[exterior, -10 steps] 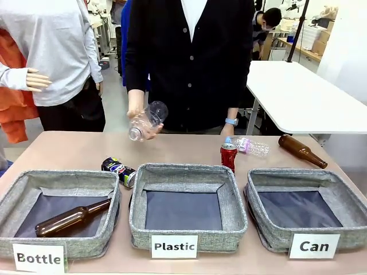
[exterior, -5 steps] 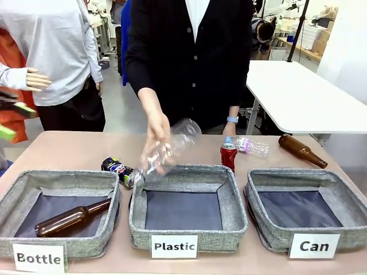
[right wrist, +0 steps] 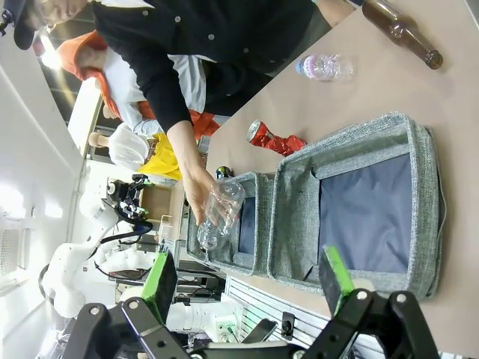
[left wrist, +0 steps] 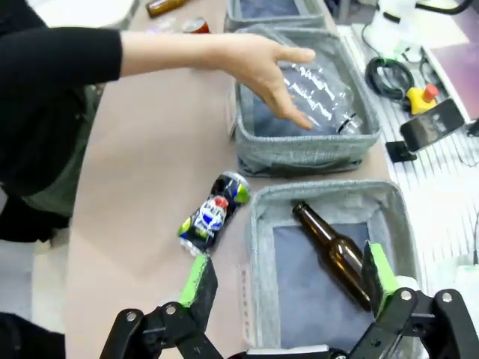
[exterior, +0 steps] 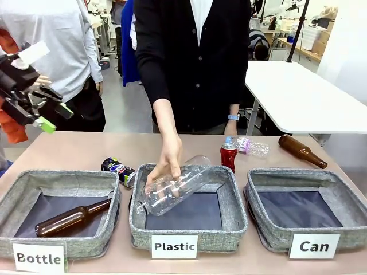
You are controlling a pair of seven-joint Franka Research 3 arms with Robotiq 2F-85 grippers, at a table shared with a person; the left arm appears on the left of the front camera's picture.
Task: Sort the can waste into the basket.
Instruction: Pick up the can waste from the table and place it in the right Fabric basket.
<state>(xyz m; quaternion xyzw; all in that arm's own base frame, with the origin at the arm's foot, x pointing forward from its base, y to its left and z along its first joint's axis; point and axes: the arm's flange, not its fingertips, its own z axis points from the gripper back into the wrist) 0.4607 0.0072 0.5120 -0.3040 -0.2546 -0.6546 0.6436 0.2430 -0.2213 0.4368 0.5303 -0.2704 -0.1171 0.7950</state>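
A dark blue can (exterior: 119, 169) lies on its side on the table between the Bottle and Plastic baskets; in the left wrist view this can (left wrist: 213, 215) lies just beyond my left finger. A red dented can (exterior: 229, 154) stands upright behind the Plastic basket, and the right wrist view has it too (right wrist: 273, 139). At the right stands the grey Can basket (exterior: 298, 175), with only its dark lining inside (right wrist: 296, 224). My left gripper (exterior: 55, 117) hangs open high at the left, nothing between its fingers (left wrist: 288, 275). My right gripper (right wrist: 248, 273) is open outside the front view.
A person's hand (exterior: 166, 163) lowers a clear plastic bottle (exterior: 172, 188) into the Plastic basket (exterior: 189, 232). The Bottle basket (exterior: 17, 189) holds a brown bottle (exterior: 71, 217). Another brown bottle (exterior: 302, 150) and a small clear bottle (exterior: 250, 146) lie at the far right.
The person's hand has brought the clear bottle forward from the table's back edge into the Plastic basket. My left gripper has come into the front view at the upper left.
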